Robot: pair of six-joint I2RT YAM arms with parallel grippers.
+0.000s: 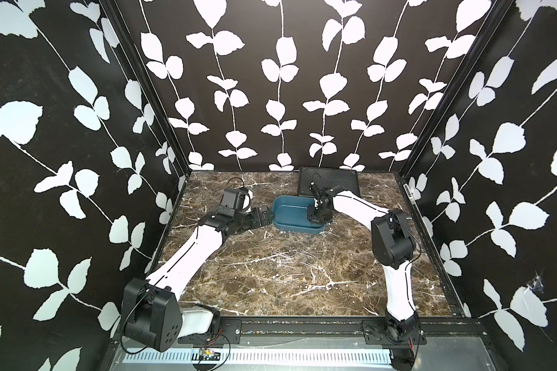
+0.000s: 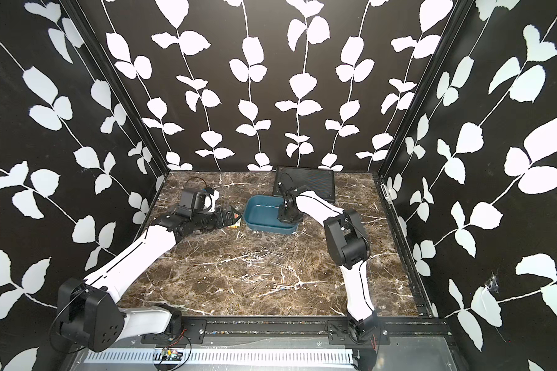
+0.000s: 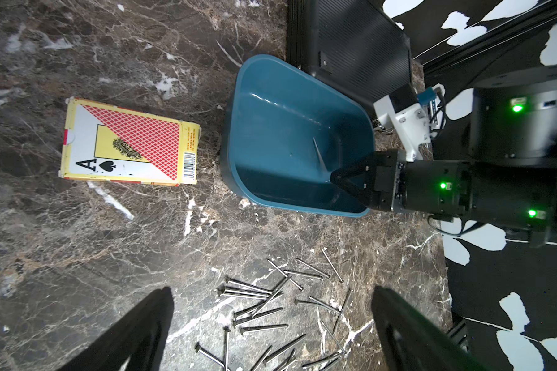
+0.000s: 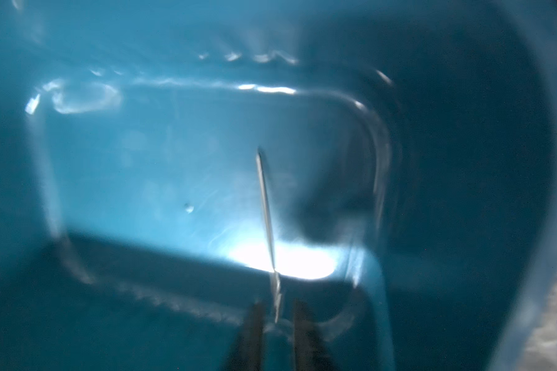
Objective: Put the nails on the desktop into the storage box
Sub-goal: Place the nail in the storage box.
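The teal storage box sits on the marble desktop between my two arms. My right gripper reaches down into its right end. Its jaws stand slightly apart, open, and one blurred nail hangs loose in the gap, pointing at the box floor. Several nails lie scattered on the desktop nearer the front. My left gripper hovers wide open just left of the box, holding nothing.
A playing-card box lies flat on the desktop left of the storage box. A black ribbed case stands right behind the storage box against the back wall. Patterned walls close in three sides.
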